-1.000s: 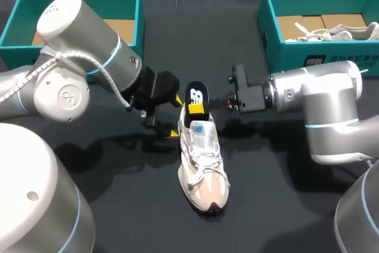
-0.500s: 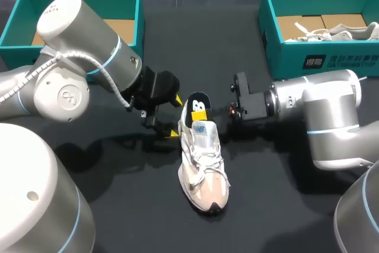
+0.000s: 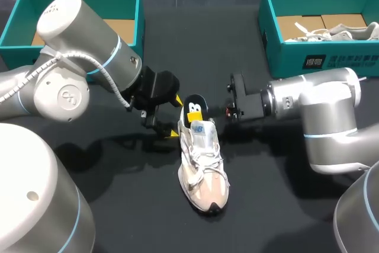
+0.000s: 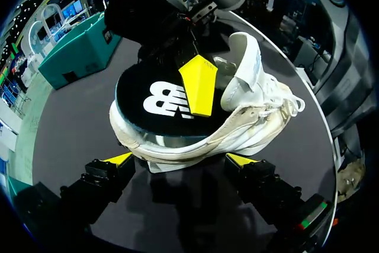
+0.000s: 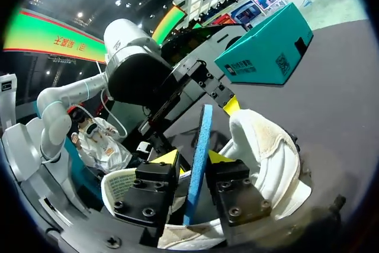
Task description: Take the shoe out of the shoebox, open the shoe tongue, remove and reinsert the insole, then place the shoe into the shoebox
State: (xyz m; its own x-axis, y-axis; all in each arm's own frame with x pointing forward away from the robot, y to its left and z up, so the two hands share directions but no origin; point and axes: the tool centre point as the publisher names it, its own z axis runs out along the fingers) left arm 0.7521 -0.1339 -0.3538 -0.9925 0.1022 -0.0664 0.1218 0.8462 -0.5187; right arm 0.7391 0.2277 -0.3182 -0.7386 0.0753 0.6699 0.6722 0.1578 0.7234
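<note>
Table, dark top. Shoe is lying upright on its sole near the middle, toe pointing toward the robot, heel toward the far side, laces loose.

Insole is standing on end in the heel opening, black face toward the left arm, blue underside toward the right arm, upper part sticking out above the collar.

Right arm is coming in from the right side, forearm running roughly level and across toward the heel. Right gripper is pinching the insole edge-on, jaws narrow, one yellow tip on each face. From the left wrist, one of its fingers is showing flat against the black face.

Left arm is coming in from the left, elbow raised, wrist angled down toward the heel. Left gripper is spread wide, holding nothing, its tips both along the left side of the heel; contact cannot be told.

Left shoebox and right shoebox, both teal, are sitting at the far corners, well apart from the shoe. A second shoe is lying in the right one.
</note>
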